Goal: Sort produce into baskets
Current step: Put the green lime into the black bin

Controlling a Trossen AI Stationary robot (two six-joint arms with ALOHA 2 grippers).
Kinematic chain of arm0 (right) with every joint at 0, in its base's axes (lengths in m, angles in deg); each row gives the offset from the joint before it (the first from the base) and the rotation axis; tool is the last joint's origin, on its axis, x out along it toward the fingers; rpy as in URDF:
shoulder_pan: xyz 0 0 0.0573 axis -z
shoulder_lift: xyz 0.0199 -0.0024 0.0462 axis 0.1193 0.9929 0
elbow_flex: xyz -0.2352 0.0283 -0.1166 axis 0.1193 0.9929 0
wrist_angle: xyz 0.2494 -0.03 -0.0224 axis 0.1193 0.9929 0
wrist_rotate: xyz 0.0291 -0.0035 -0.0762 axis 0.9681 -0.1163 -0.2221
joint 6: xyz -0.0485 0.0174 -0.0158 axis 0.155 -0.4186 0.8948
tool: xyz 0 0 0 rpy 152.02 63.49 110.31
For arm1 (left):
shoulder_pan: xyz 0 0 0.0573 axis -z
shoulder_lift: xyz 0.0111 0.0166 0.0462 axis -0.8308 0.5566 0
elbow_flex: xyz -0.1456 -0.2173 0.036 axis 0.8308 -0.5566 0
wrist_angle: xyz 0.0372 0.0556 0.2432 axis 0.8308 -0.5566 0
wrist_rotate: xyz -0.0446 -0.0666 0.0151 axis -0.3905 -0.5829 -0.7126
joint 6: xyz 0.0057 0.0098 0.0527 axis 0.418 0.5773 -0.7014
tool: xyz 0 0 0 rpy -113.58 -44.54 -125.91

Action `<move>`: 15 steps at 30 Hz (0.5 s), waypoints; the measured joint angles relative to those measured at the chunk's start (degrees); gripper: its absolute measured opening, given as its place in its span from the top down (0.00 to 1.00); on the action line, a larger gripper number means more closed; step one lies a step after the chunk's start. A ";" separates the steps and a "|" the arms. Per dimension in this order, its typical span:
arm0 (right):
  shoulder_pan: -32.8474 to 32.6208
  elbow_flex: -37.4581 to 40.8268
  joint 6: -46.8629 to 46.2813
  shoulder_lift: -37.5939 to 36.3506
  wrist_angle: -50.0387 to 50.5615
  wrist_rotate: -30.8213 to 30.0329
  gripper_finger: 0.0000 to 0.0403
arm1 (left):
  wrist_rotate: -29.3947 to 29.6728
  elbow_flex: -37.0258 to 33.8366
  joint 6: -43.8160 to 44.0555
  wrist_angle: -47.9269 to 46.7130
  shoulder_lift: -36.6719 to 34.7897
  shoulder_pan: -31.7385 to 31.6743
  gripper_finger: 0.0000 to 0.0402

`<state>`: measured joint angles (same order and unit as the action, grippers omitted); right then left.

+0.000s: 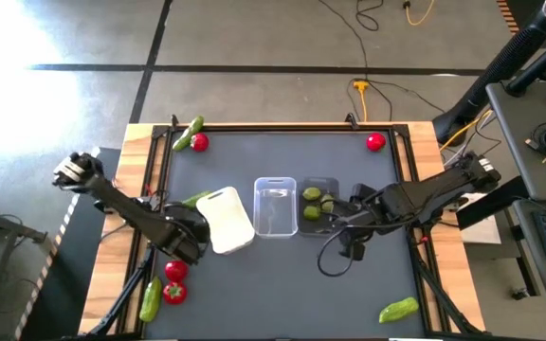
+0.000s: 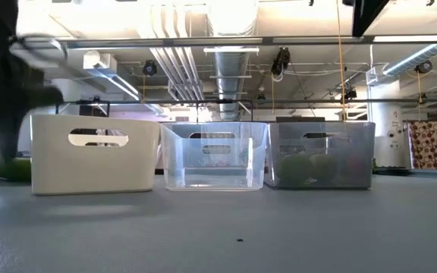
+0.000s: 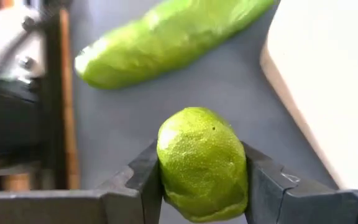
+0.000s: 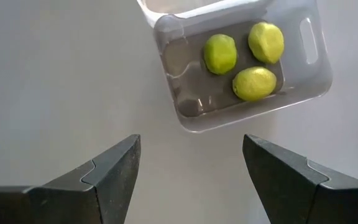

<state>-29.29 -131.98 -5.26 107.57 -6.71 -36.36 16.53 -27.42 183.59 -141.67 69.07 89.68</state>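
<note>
Presently the left gripper [image 3: 202, 186] is clamped on a lime [image 3: 202, 163], one finger [image 3: 143, 180] pressed to each side of it, above the dark table [image 1: 282, 275] just beside the white basket [image 1: 226, 220]. A cucumber [image 3: 166, 38] lies on the table just past the held lime, also close to the white basket. The right gripper [image 4: 191, 168] hangs with its jaws wide apart and nothing between them, over bare table near the grey basket [image 1: 318, 206]. Three limes [image 4: 253, 84] rest inside the grey basket, close together. The clear basket [image 1: 276, 206] stands between the white and grey ones, all three in a row. Two tomatoes [image 1: 174, 281] and a second cucumber [image 1: 150, 300] lie near the table's front left corner, well apart from the white basket. Another tomato [image 1: 199, 142] and cucumber [image 1: 189, 132] lie touching at the back left corner. One tomato [image 1: 375, 142] sits near the back right corner, and one cucumber [image 1: 398, 309] near the front right.
</note>
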 joint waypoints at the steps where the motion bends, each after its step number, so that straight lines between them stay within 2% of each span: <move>1: -0.71 0.00 0.35 -0.43 0.01 -0.61 0.32 | 0.12 1.55 -1.28 -1.99 -1.69 0.36 0.64; 3: -2.58 0.00 1.13 -1.16 -0.15 -2.37 0.32 | 1.71 5.68 -4.03 -4.44 -4.70 1.23 0.64; 5: -4.72 0.00 2.00 -1.90 -0.46 -4.67 0.32 | 6.31 10.20 -9.88 -3.46 -6.71 2.55 0.63; 8: -8.08 0.00 3.22 -2.77 -2.35 -7.89 0.32 | 13.79 16.86 -25.23 5.29 -6.98 4.17 0.62; 11: -11.20 0.00 4.12 -2.82 -5.03 -11.30 0.32 | 15.78 22.45 -42.62 16.46 -3.51 4.43 0.62; 15: -15.41 0.72 4.05 -1.79 -9.94 -17.06 0.32 | 14.57 29.48 -52.65 22.40 5.17 3.42 0.62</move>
<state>-44.70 -131.26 -1.21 105.78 -16.65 -53.41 31.11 2.06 130.94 -119.27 74.24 93.10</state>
